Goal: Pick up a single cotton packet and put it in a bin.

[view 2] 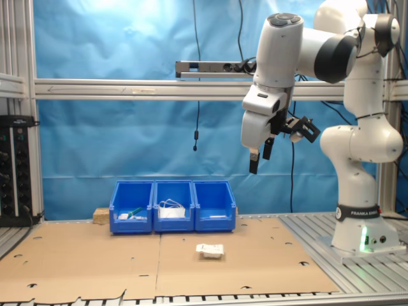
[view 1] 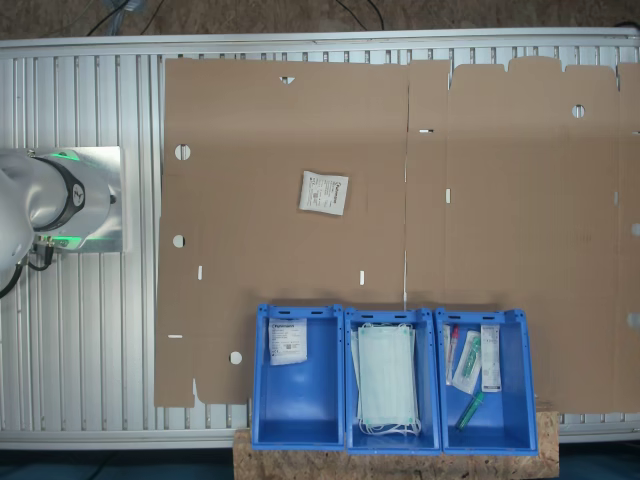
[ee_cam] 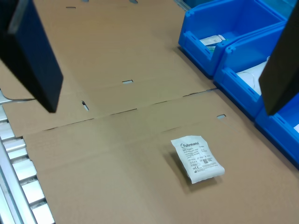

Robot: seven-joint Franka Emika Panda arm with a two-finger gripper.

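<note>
we see the arm (view 2: 347, 127) high above the bench (view 1: 90, 330), its base cut off at the first exterior view's left edge. the bench is ribbed aluminium, mostly hidden under flat brown cardboard (view 1: 400, 200) with punched holes and slots. three blue plastic bins (view 1: 395, 378) stand side by side, touching. in the first exterior view the leftmost holds another white packet (view 1: 287, 341); the middle one holds pale masks (view 1: 387, 390), the rightmost narrow packets we can hardly make out. the jaws (view 2: 261, 158) hang wide apart, gripping nothing. the cotton packet (view 1: 323, 192) lies flat on bare cardboard, well apart from the bins, roughly square and slightly skewed to the cardboard's edges; its print reads "Fuhrmann" in the wrist view.
</note>
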